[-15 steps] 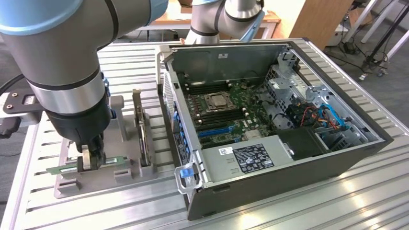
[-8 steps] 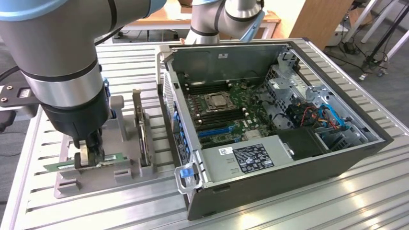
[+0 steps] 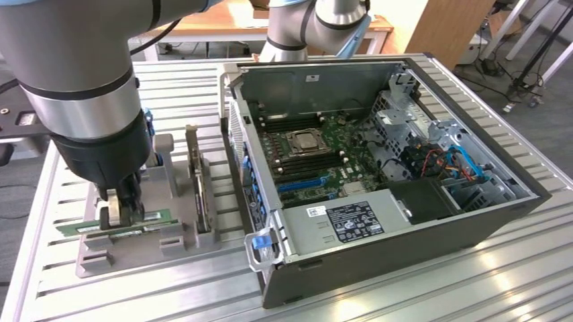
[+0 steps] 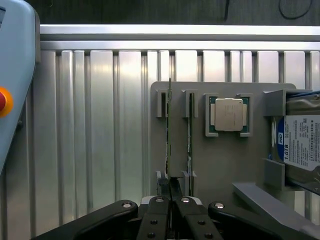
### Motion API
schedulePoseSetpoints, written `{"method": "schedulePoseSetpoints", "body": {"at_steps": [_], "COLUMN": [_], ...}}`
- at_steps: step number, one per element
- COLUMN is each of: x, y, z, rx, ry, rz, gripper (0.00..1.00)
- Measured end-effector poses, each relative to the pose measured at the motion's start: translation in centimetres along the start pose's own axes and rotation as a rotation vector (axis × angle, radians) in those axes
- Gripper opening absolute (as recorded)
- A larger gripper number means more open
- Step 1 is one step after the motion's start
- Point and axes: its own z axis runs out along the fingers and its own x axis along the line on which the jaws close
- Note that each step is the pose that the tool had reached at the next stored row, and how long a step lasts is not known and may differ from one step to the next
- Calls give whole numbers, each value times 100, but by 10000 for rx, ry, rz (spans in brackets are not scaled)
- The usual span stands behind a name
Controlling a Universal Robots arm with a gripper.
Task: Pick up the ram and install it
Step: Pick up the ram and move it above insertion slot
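The gripper (image 4: 170, 186) covers one end of the ram (image 4: 168, 130); the frame edge cuts off the hard drive (image 4: 302, 145)

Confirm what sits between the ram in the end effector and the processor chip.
Wrist view: a second stick stands on edge between the ram and the processor chip.

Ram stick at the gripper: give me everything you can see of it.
The ram is a long, thin green circuit-board stick. It is held long edge down, its ends above the slots of the gray holder on the ribbed metal table, so the wrist view sees it edge-on. The gripper is shut on it near mid-length, one finger on each face. It looks lifted out of the holder, not seated. A second stick stands in the neighbouring slots, parallel and apart.
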Motion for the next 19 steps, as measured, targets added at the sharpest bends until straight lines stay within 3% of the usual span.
{"method": "schedulePoseSetpoints", "body": {"at_steps": [19], "x": [-6], "y": [14], "z": [-284], "rx": [0], "ry": [0], "rz": [0], "gripper": [12]}}
